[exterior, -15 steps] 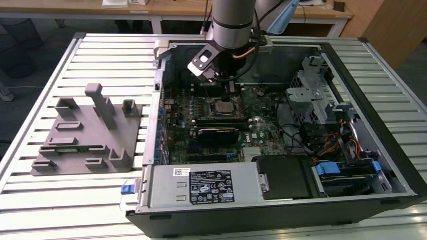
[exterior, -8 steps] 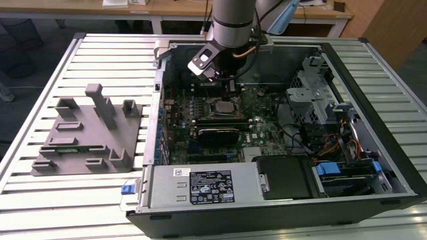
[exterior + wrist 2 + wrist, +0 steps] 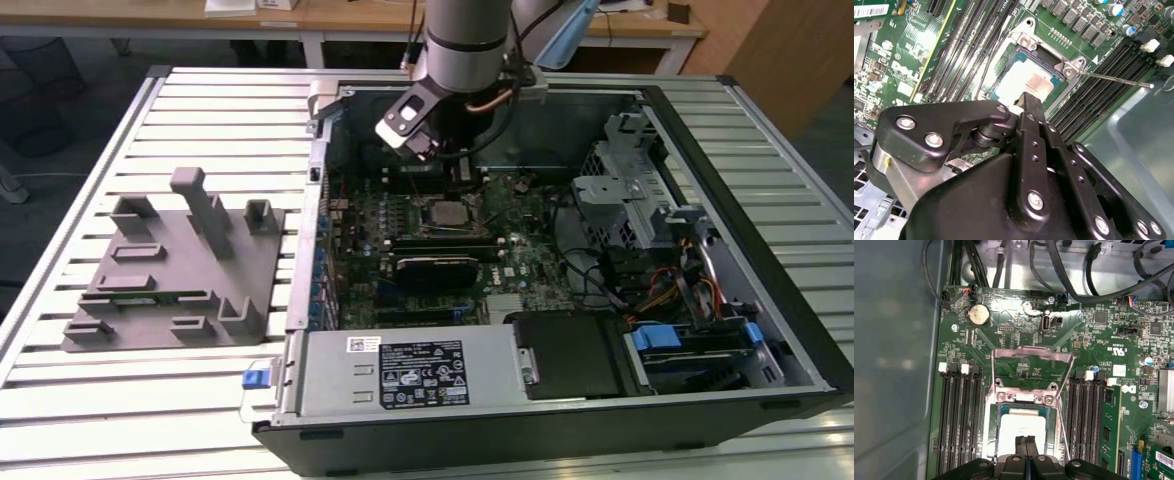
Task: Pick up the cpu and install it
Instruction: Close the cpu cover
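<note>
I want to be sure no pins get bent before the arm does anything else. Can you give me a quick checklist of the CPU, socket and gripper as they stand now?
1. The cpu lies inside the socket, flat as far as shows: ok.
2. The load plate is swung open, off the cpu: ok.
3. The lever is released and stands off to the side: ok.
4. The gripper is shut and holds nothing: ok.
5. Gripper tips over the middle of the cpu, not over the memory slots: ok.
6. Whether the gripper touches the cpu top or hangs just above it: cannot tell.
</note>
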Available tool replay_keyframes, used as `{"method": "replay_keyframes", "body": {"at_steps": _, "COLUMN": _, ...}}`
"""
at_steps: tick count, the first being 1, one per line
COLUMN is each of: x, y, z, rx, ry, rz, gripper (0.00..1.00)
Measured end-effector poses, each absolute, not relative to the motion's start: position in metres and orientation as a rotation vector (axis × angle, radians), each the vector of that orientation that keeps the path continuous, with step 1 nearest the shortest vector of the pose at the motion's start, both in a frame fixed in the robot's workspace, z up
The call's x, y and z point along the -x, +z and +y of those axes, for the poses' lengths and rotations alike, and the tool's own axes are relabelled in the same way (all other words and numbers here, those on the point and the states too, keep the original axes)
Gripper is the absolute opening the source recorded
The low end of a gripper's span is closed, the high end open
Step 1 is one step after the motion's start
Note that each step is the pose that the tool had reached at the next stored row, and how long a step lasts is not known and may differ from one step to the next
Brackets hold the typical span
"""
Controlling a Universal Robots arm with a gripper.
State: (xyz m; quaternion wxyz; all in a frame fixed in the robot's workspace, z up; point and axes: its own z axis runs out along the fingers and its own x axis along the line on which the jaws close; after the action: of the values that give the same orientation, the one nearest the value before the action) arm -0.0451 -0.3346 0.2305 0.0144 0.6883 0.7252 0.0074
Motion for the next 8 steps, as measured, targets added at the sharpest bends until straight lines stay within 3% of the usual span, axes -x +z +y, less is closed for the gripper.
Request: {"method": "replay_keyframes", "body": {"at_steps": 8, "x": 0.0453, "y": 0.2407, "z": -0.3346, "rx": -2.143, "ry": 0.024, "rz": 2.258, "gripper": 0.11}}
